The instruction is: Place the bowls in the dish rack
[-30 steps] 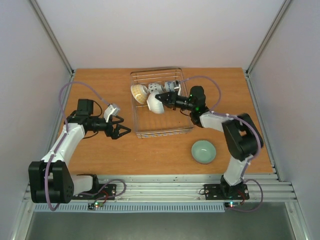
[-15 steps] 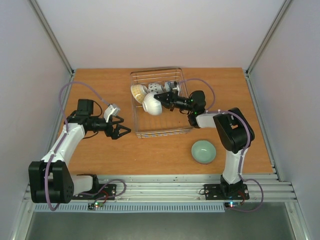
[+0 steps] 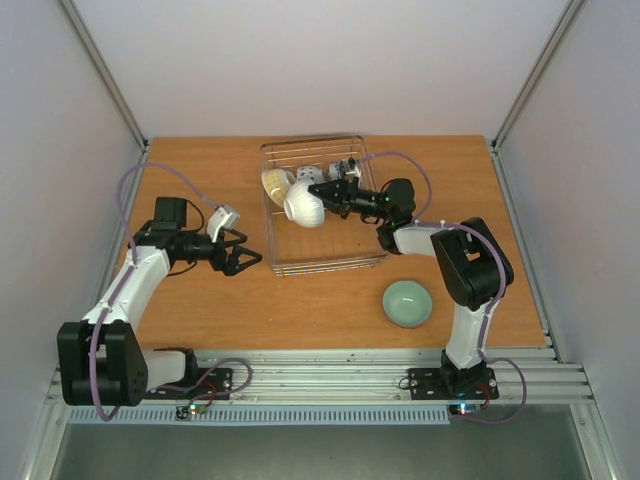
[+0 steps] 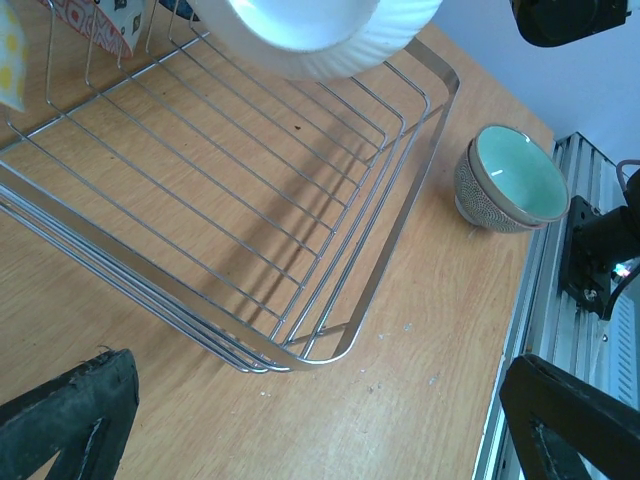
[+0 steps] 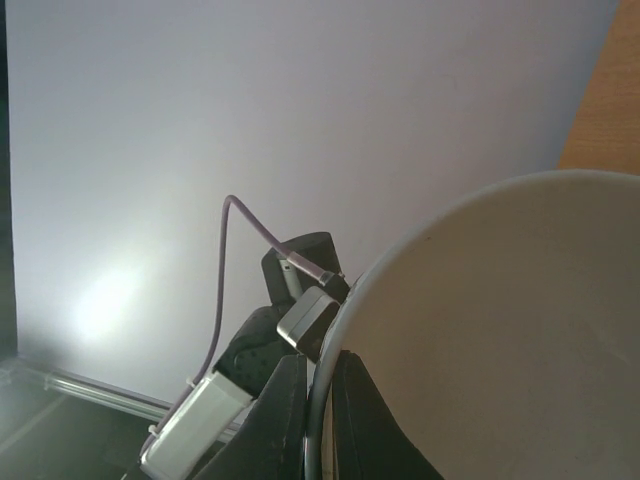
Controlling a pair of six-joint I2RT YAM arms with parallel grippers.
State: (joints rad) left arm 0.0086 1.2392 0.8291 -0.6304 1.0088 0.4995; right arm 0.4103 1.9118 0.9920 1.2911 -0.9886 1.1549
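Aloft, white bowl point(image 3: 303, 206), rim between right jaws, over dish rack point(image 3: 330, 267).

table point(image 3: 300, 310): orange-brown wood | walls point(image 3: 330, 60): plain white | rail point(image 3: 330, 372): slotted aluminium along near edge

White bowl point(image 4: 310, 35) above the dish rack point(image 4: 408, 200), cropped by the left wrist view's top edge; the bowls point(image 3: 310, 174) at the rack's far end, partly hidden behind it.
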